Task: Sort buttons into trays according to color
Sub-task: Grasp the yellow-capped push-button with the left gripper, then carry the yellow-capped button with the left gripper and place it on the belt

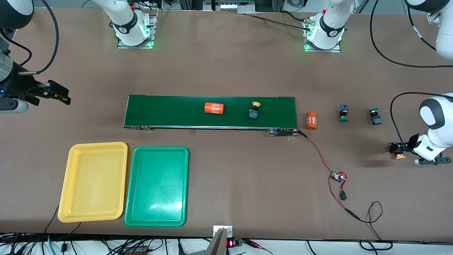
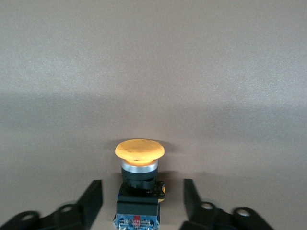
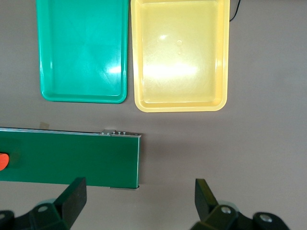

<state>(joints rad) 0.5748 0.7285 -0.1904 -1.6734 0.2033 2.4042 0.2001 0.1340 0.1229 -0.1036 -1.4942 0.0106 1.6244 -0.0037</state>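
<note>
A yellow-capped button (image 2: 140,165) lies on the table at the left arm's end, its cap (image 1: 400,156) toward the front camera. My left gripper (image 2: 142,187) (image 1: 398,150) straddles its black body, open, with a gap on each side. Another yellow button (image 1: 254,110) lies on the conveyor belt. Two green buttons (image 1: 343,113) (image 1: 375,117) lie on the table off the belt's end. The yellow tray (image 1: 92,182) (image 3: 180,55) and green tray (image 1: 156,186) (image 3: 82,50) sit side by side, both empty. My right gripper (image 1: 60,95) (image 3: 139,183) hangs open and empty off the belt's other end.
The dark-green conveyor belt (image 1: 210,111) (image 3: 72,158) runs across the middle. One orange cylinder (image 1: 214,108) lies on it, another (image 1: 311,120) lies just off its end. A small circuit board (image 1: 338,176) with red and black wires lies nearer the front camera.
</note>
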